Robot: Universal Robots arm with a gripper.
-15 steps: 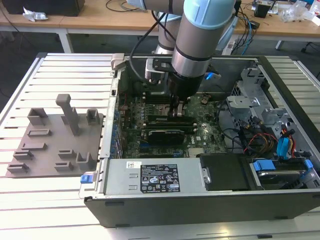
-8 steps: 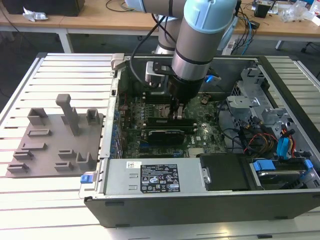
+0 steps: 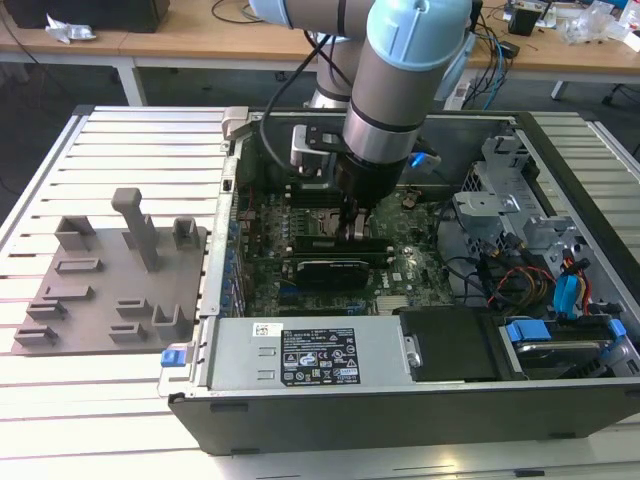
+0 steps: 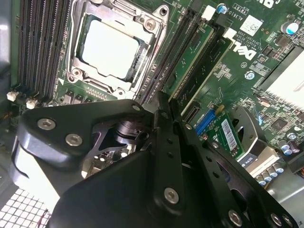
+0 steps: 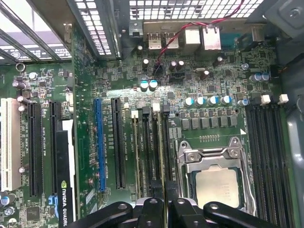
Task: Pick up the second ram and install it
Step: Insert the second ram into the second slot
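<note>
The arm reaches down into the open computer case, and the jaws hang low over the motherboard, just beside the CPU socket. In the second wrist view the second ram, a narrow green stick, stands on edge in a slot and runs straight out from the tips of the jaws. Another green stick stands parallel and just beside it, on the side away from the CPU socket. Two empty black slots lie between the second ram and the socket. Whether the jaws are clamped on the stick or merely set around it, I cannot tell.

In the first wrist view the socket sits close beside the jaws, with long black and blue expansion slots farther off to the other side. In the exterior view a grey plastic holder rests on the slatted desk, outside the case and well apart from the jaws.
</note>
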